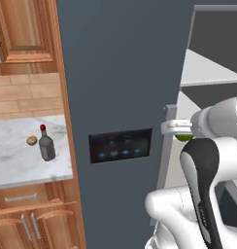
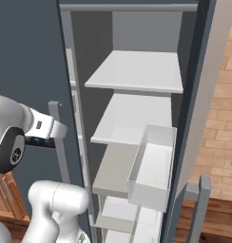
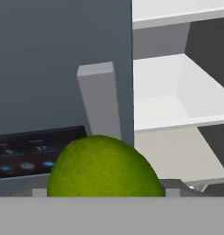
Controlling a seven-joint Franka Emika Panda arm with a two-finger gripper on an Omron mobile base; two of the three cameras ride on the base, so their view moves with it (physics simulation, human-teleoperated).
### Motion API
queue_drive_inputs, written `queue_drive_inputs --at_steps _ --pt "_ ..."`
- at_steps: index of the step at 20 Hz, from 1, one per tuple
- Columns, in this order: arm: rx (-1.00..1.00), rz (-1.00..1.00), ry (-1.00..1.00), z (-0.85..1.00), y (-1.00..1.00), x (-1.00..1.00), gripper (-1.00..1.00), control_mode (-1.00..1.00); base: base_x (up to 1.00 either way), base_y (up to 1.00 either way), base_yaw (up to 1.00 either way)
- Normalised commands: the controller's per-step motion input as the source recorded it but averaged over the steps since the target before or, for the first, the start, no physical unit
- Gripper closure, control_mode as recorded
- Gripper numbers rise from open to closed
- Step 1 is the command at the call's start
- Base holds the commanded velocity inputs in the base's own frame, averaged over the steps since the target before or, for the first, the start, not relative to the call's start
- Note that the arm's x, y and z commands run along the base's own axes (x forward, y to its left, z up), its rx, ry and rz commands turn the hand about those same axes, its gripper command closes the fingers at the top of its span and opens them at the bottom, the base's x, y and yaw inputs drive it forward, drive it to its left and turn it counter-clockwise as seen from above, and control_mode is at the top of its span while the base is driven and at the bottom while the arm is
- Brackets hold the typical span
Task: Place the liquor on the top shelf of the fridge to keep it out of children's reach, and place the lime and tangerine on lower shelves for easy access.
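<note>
Carrying the lime toward the fridge, with the gripper partway closed around the fruit and holding it off any surface, just in front of the door handle beside the black panel. Sitting well off to the left on the marble counter: the liquor upright and the tangerine just beside it, both untouched. Standing open on the right, the compartment with the top shelf and the lower shelves bare, and a door bin in front. Judged as mid-transport of the first fruit. Calling next for a swing right past the handle, then a reach inward over a lower slab rather than the bin, before letting go low.
</note>
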Motion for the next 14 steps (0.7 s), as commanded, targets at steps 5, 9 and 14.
queue_drive_inputs --at_steps 5,9,14 --pt "0.00 0.00 0.00 0.00 0.00 0.00 1.00 1.00 0.00 -0.10 -0.06" --pt "0.00 0.00 0.00 0.00 0.00 0.00 1.00 1.00 0.00 -0.35 -0.10" --pt "0.00 0.00 0.00 0.00 0.00 0.00 1.00 1.00 0.00 -0.38 -0.11"
